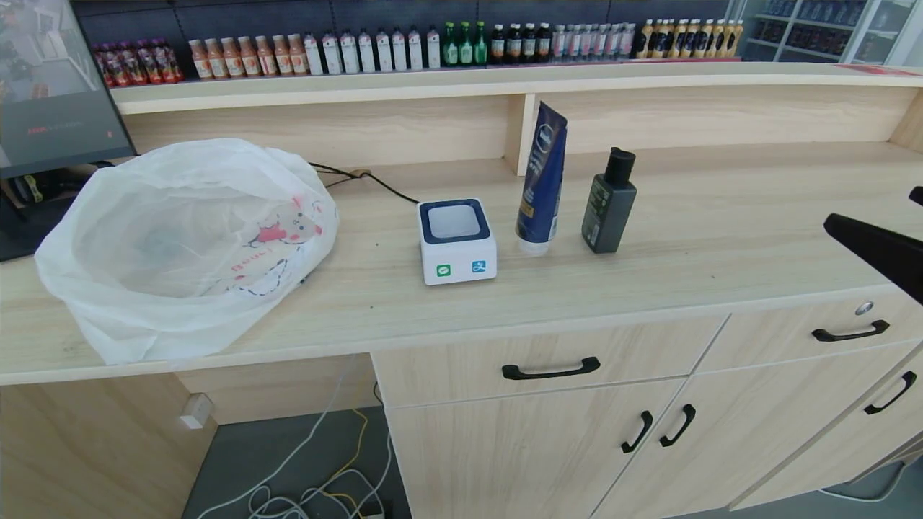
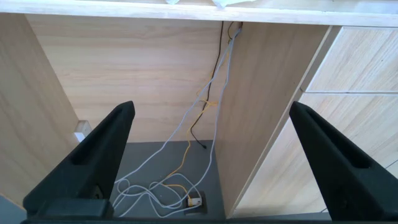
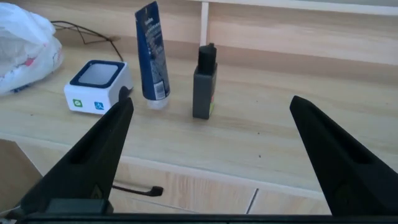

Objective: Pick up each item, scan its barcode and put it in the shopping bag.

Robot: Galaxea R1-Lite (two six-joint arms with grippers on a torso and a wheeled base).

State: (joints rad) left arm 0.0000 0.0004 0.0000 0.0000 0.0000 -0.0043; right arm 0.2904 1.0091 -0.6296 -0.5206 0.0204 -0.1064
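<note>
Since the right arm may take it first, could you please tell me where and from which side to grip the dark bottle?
Grip the dark bottle across its flat-sided body, below the narrower cap, coming level from the front right. It stands upright, with the blue tube close on its left.

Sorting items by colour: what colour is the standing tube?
The tube is dark blue, clearest in the head view.
</note>
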